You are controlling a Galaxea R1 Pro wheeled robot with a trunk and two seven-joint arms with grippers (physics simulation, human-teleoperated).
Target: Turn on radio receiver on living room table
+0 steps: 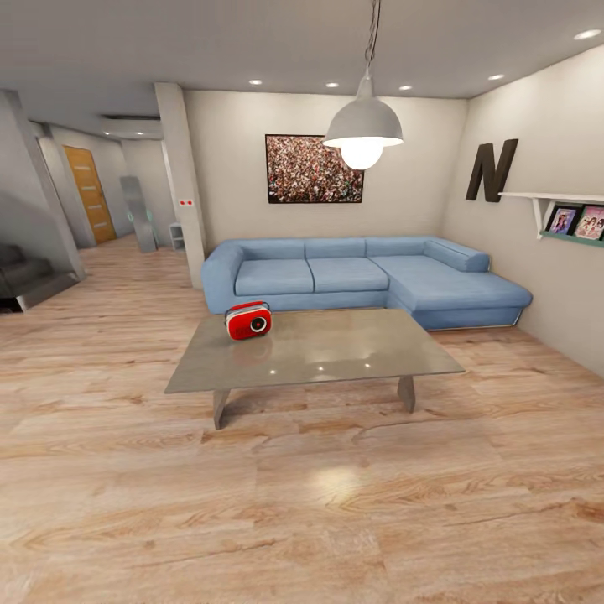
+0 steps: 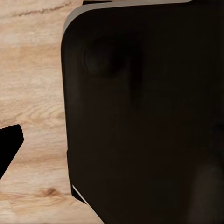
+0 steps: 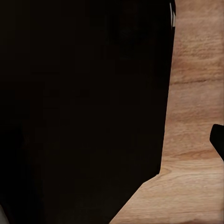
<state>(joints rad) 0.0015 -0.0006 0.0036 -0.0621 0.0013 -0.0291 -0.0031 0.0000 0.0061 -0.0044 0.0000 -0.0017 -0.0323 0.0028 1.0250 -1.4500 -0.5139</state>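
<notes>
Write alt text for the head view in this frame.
A small red radio sits near the far left corner of a low glossy table on a wood floor. Behind it stands a blue corner sofa under a crowd picture and a hanging lamp.

A large dark body [image 2: 144,116] blocks most of the left wrist view, and another [image 3: 79,107] most of the right wrist view, leaving strips of floor [image 2: 32,93]. Each claw's state cannot be told. The radio [image 1: 248,321] is too small for its dial markings to be read. The framed photos [image 1: 577,221] are cut off by the head view's edge.
</notes>
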